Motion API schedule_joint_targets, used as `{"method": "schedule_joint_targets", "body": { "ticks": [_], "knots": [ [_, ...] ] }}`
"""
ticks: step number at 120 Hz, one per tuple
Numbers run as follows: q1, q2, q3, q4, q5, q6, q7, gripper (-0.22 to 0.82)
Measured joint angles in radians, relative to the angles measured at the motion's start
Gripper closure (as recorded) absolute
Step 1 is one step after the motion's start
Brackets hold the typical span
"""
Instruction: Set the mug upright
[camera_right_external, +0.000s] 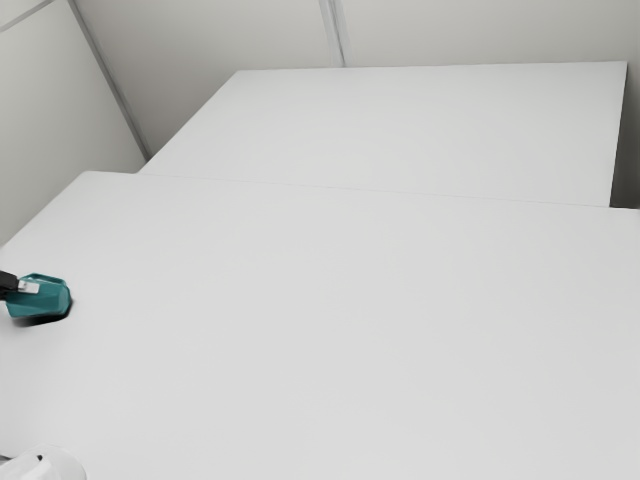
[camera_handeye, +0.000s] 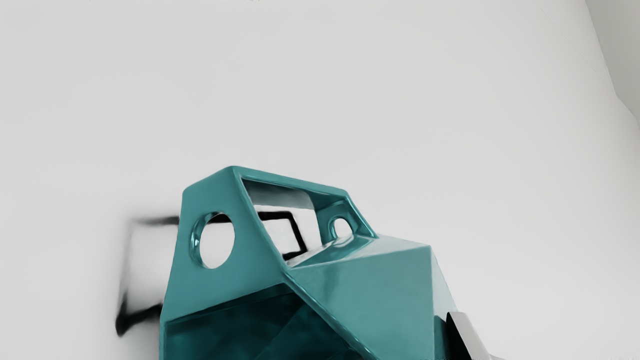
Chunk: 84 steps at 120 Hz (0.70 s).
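- Nearest me, low at the exterior view's left: a rounded white piece (camera_right_external: 50, 465).
- Past it, the black two-finger claw (camera_right_external: 28, 287) meets the mug; whether it's spread or pinching, I can't tell.
- The faceted teal mug (camera_right_external: 42, 298) with its pierced, angular handle (camera_handeye: 212, 240) is at the white table (camera_right_external: 330, 330)'s near-left part. I can't settle its tilt; I'd judge gentle contact best, minding that handle.
- Farthest, pale walls (camera_right_external: 450, 30).
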<state>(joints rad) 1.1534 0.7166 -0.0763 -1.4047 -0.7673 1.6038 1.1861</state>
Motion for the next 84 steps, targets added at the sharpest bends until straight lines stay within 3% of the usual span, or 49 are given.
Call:
{"method": "schedule_joint_targets", "body": {
  "ticks": [19,44,84],
  "knots": [
    [-0.008,-0.075,-0.010,-0.048,0.004,-0.001,0.006,0.74],
    [-0.079,-0.180,-0.019,-0.085,0.058,0.001,0.010,0.77],
    [-0.370,-0.431,-0.022,-0.220,0.338,0.042,-0.058,0.79]
  ]
}}
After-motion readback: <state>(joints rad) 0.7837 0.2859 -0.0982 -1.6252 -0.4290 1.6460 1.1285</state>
